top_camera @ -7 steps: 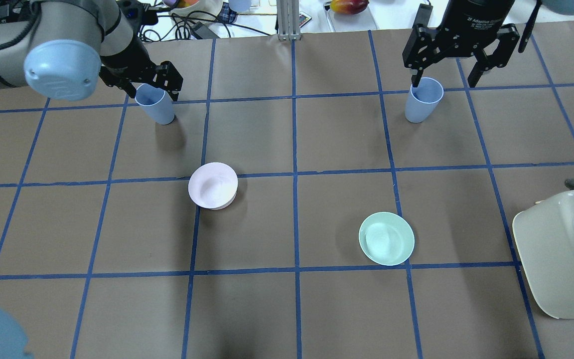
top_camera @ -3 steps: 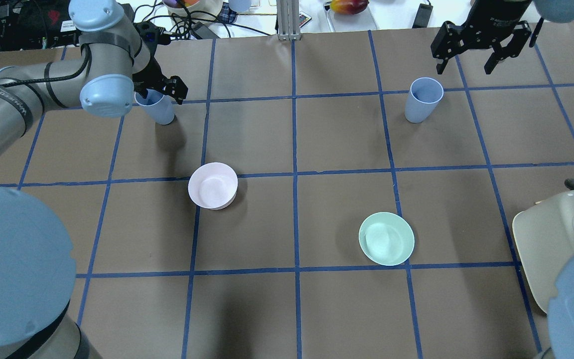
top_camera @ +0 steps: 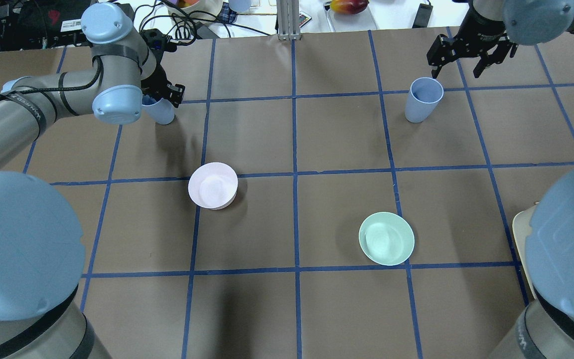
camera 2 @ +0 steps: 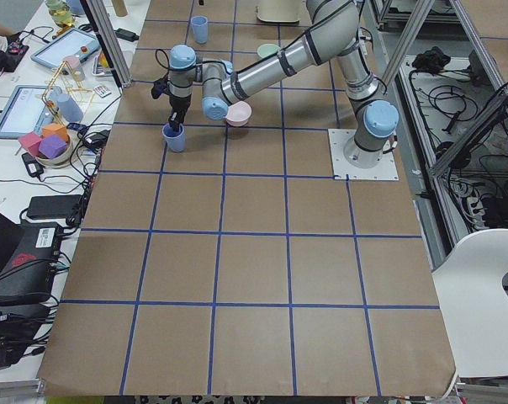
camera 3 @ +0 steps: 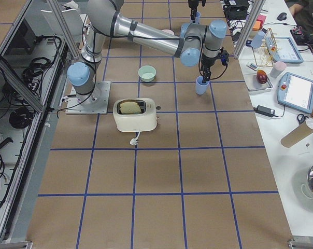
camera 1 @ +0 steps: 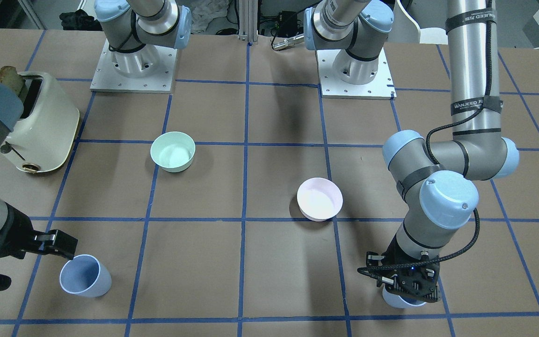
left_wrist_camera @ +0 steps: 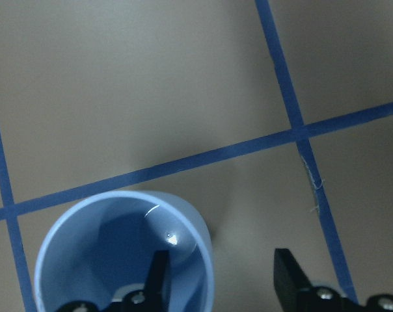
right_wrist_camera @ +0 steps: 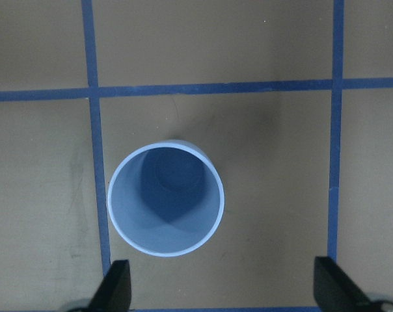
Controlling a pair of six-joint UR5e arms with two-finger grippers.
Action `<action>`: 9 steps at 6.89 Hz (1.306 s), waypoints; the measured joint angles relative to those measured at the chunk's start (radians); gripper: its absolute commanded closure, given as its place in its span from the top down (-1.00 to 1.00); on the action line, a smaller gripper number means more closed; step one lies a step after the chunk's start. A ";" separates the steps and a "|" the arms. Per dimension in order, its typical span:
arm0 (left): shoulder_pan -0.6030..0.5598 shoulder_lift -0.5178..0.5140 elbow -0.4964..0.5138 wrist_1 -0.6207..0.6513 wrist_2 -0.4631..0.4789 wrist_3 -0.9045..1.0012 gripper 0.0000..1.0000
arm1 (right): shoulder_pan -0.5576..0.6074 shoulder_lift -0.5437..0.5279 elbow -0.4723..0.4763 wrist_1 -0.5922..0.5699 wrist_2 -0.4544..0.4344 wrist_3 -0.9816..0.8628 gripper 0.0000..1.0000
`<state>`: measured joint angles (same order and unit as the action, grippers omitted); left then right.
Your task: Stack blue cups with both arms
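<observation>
Two pale blue cups stand upright at the far side of the table. The left cup (top_camera: 161,112) sits under my left gripper (top_camera: 161,97), which is open and straddles its rim: in the left wrist view one finger (left_wrist_camera: 159,281) is inside the cup (left_wrist_camera: 105,253) and the other is outside. The right cup (top_camera: 422,100) stands free. My right gripper (top_camera: 469,56) is open, just beyond it and to its right. In the right wrist view the cup (right_wrist_camera: 165,200) lies ahead of the fingertips, nearer the left finger (right_wrist_camera: 115,287).
A pale pink bowl (top_camera: 213,185) and a mint-green bowl (top_camera: 386,238) sit mid-table. A cream toaster (camera 1: 40,124) stands on my right. Cables and clutter lie beyond the far edge (top_camera: 187,22). Large arm joints hide the near corners in the overhead view.
The left gripper has come down over its cup, one finger inside the rim. The right gripper has moved down from well above the right cup to just beyond it, still open. Neither cup has moved.
</observation>
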<state>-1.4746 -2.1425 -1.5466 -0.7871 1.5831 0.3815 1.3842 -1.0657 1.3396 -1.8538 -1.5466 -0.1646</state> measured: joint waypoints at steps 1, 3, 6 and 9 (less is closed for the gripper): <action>-0.002 -0.002 0.003 0.005 0.000 0.005 -1.00 | 0.000 0.033 0.000 -0.034 0.000 0.000 1.00; -0.054 0.026 0.013 0.006 -0.004 -0.022 -1.00 | -0.001 0.078 0.003 -0.076 0.000 0.008 1.00; -0.327 0.058 0.014 -0.015 -0.001 -0.327 -1.00 | -0.001 0.121 0.004 -0.105 0.004 0.012 -0.76; -0.471 0.015 0.009 -0.015 -0.032 -0.508 0.98 | -0.001 0.128 0.005 -0.108 0.005 0.010 -1.00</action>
<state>-1.9455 -2.1271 -1.5378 -0.8024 1.5511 -0.1263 1.3836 -0.9373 1.3441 -1.9614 -1.5413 -0.1548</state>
